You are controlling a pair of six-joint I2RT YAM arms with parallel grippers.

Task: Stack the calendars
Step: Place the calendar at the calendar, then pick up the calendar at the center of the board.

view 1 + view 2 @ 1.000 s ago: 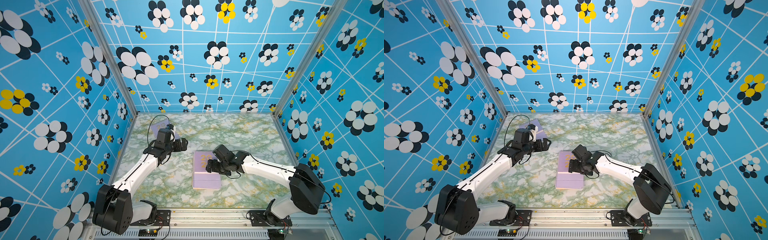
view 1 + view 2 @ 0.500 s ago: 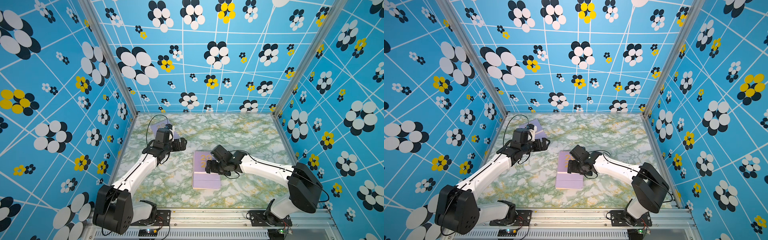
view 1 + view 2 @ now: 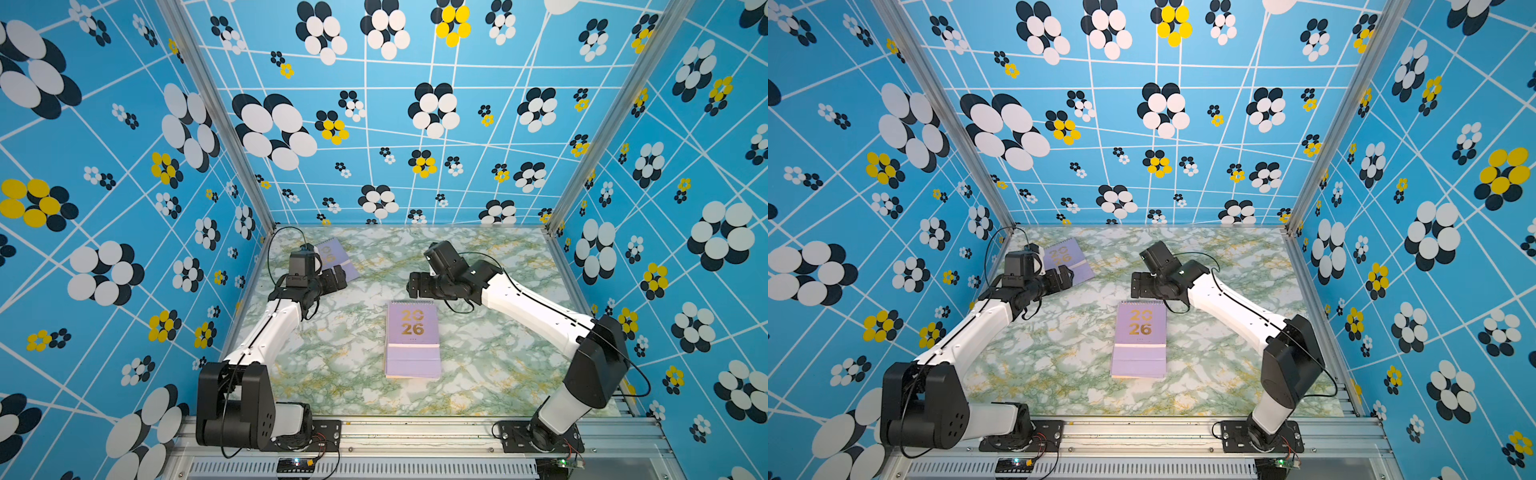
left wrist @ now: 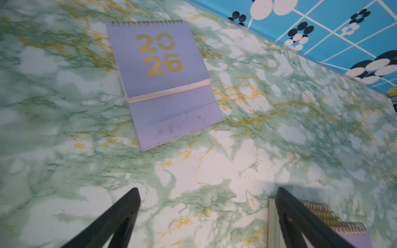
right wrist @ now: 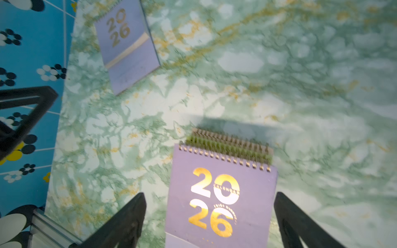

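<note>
Right arm (image 3: 532,306) lifted off the lilac "2026 CALENDAR" stack (image 3: 412,332); left and right jaws gape wide, empty.

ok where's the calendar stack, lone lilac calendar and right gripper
calendar stack (image 3: 412,322): in a top view, on its top cover
lone lilac calendar (image 3: 1064,258): in a top view, on its cover
right gripper (image 5: 208,194): right wrist view, midway between fingertips

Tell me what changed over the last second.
The right gripper, open and empty, pulled back off the stack of calendars toward the far side of the table, uncovering the stack's lilac top cover. Nothing was grasped or released. The stack and the lone lilac calendar at the far left stayed roughly as they were; the open left gripper beside it moved to the left.
</note>
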